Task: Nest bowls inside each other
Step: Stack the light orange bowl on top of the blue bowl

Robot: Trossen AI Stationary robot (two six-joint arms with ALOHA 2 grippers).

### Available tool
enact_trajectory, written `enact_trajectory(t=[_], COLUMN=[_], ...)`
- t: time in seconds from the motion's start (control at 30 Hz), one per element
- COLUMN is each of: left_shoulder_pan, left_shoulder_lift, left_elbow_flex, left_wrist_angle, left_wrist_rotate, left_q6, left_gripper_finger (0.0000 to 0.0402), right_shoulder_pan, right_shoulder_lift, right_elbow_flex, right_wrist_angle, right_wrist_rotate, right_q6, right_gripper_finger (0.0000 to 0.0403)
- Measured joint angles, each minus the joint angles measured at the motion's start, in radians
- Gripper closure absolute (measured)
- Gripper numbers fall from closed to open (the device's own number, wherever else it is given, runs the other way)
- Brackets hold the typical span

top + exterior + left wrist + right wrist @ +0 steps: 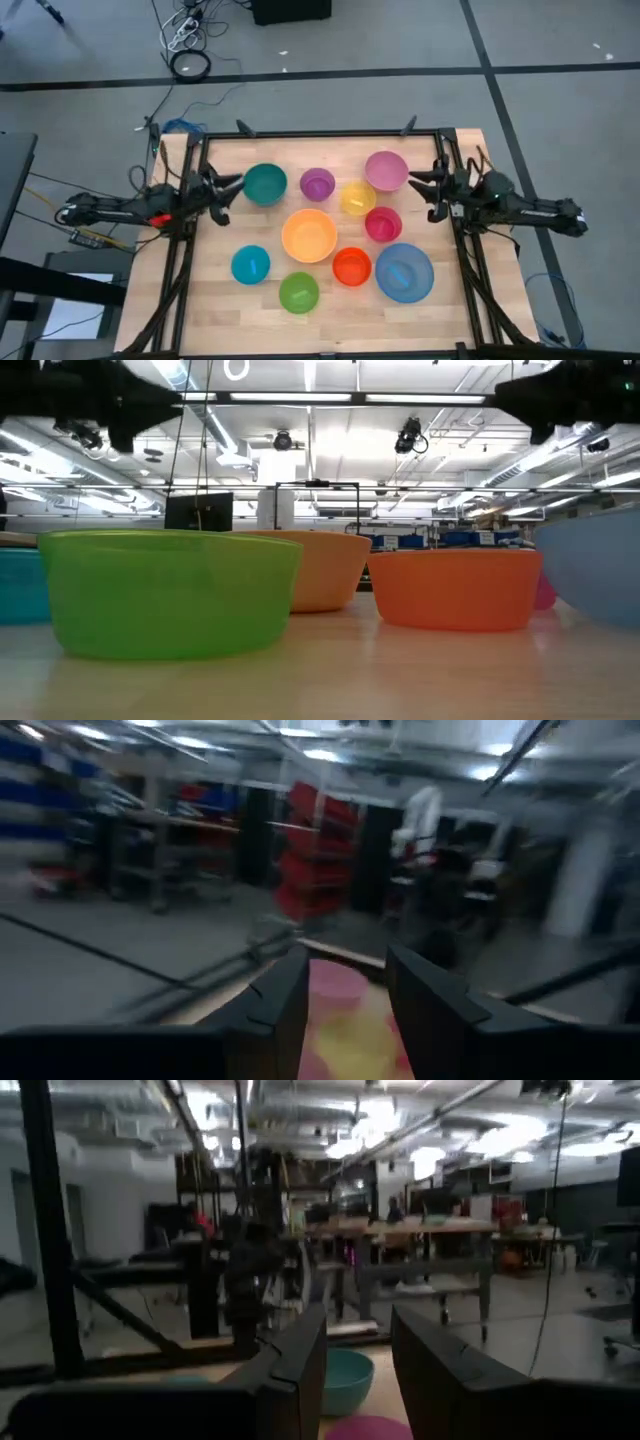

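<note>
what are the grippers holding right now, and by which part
Nothing is held. The left gripper hangs by the teal bowl, the right gripper by the pink bowl; both are open with empty gaps.

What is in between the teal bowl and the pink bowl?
The purple bowl sits between the teal bowl and the pink bowl, along the table's far side. The high view shows this; all three stand apart, not nested.
</note>
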Motion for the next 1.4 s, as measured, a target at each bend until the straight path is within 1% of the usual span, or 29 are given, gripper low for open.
enact_trajectory(t=[0.07, 0.13, 0.23, 0.3, 0.37, 0.5, 0.6, 0.7, 0.83, 1.03, 1.17, 1.27, 1.4], left_shoulder_pan=[0.0, 0.0, 0.002, 0.002, 0.001, 0.001, 0.0, 0.0, 0.0, -0.005, -0.005, -0.005, -0.005], left_shoulder_lift=[0.09, 0.211, 0.391, 0.498, 0.578, 0.715, 0.794, 0.84, 0.874, 0.876, 0.876, 0.876, 0.877], left_elbow_flex=[0.111, 0.224, 0.367, 0.433, 0.477, 0.527, 0.542, 0.543, 0.543, 0.543, 0.543, 0.543, 0.543], left_wrist_angle=[-0.138, -0.261, -0.402, -0.432, -0.427, -0.289, -0.153, -0.074, -0.008, 0.019, 0.019, 0.01, 0.001], left_wrist_rotate=[-0.076, -0.141, -0.188, -0.194, -0.195, -0.195, -0.179, -0.128, -0.123, -0.09, -0.09, -0.089, -0.089], left_q6=[0.026, 0.032, 0.036, 0.048, 0.05, 0.043, 0.044, 0.08, 0.086, 0.015, -0.072, -0.087, -0.16], left_gripper_finger=[0.0257, 0.0257, 0.0257, 0.0257, 0.0257, 0.0257, 0.0257, 0.0257, 0.0257, 0.0257, 0.0257, 0.0257, 0.0257], right_shoulder_pan=[0.0, 0.0, 0.0, 0.0, 0.002, 0.012, 0.022, 0.026, 0.028, 0.028, 0.028, 0.028, 0.028], right_shoulder_lift=[0.075, 0.169, 0.327, 0.422, 0.496, 0.605, 0.666, 0.713, 0.779, 0.889, 0.969, 1.023, 1.076], right_elbow_flex=[0.105, 0.227, 0.4, 0.483, 0.54, 0.61, 0.619, 0.622, 0.622, 0.623, 0.623, 0.622, 0.622], right_wrist_angle=[-0.14, -0.291, -0.513, -0.609, -0.628, -0.57, -0.466, -0.332, -0.202, -0.064, 0.039, 0.104, 0.152], right_wrist_rotate=[0.03, 0.077, 0.133, 0.147, 0.142, 0.059, -0.001, -0.03, -0.035, -0.036, -0.036, -0.036, -0.026], right_q6=[0.009, 0.047, 0.143, 0.198, 0.223, 0.218, 0.216, 0.216, 0.216, 0.216, 0.217, 0.212, 0.186], right_gripper_finger=[0.0298, 0.0298, 0.0298, 0.0298, 0.0298, 0.0298, 0.0298, 0.0298, 0.0298, 0.0298, 0.0298, 0.0298, 0.0298])
